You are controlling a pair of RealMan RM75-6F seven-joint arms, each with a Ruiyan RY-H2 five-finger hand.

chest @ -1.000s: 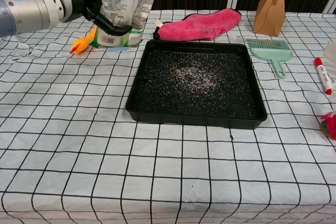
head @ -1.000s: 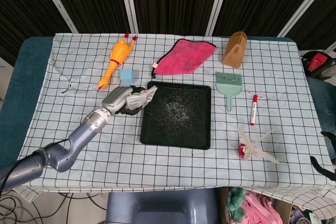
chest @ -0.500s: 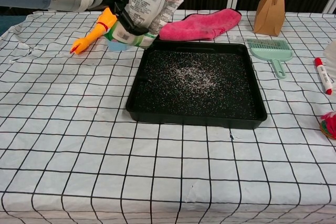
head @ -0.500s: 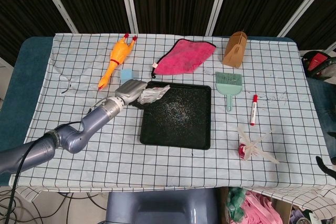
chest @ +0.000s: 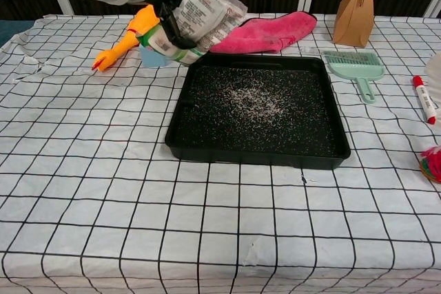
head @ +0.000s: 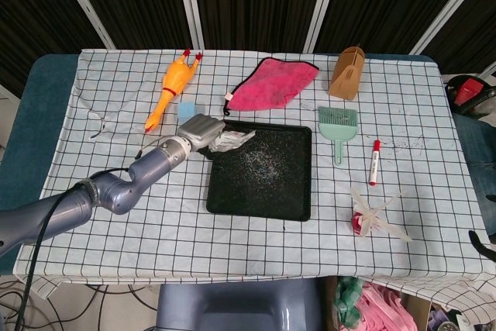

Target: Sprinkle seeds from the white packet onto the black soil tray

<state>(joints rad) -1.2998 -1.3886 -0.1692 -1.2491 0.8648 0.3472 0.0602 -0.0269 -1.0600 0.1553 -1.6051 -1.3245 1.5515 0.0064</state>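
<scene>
One hand only shows in both views, the left hand (head: 200,129), and its fingers (chest: 169,21) are clamped around the white packet (chest: 207,16), which hangs tilted above the far-left corner region of the black soil tray (chest: 207,148). The right hand appears only at the right edge of the head view.

Nearest, on the checked tablecloth (chest: 103,191), the tray lies just right of and below the fingers; its dark bed carries a pale scatter of seeds (chest: 253,100) around the middle. The packet is white and crinkled, printed with small dark text, with a green band at the end nearest the fingers; its far end leans out over the tray's rim.

Right of the tray, well away from the fingers, lie a green dustpan brush (head: 338,123), a red marker (head: 375,162) and a red-and-clear bundle (head: 373,217). Just behind the fingers sits a small blue block (head: 187,109), with a yellow rubber chicken (head: 170,87) beyond it to the left. A pink cloth (head: 272,83) lies past the tray's far edge, and a brown paper bag (head: 347,72) stands further right.

The chest view reads the packet's print and green band; the head view shows only a pale crumpled shape but takes in the whole arm and tabletop.
</scene>
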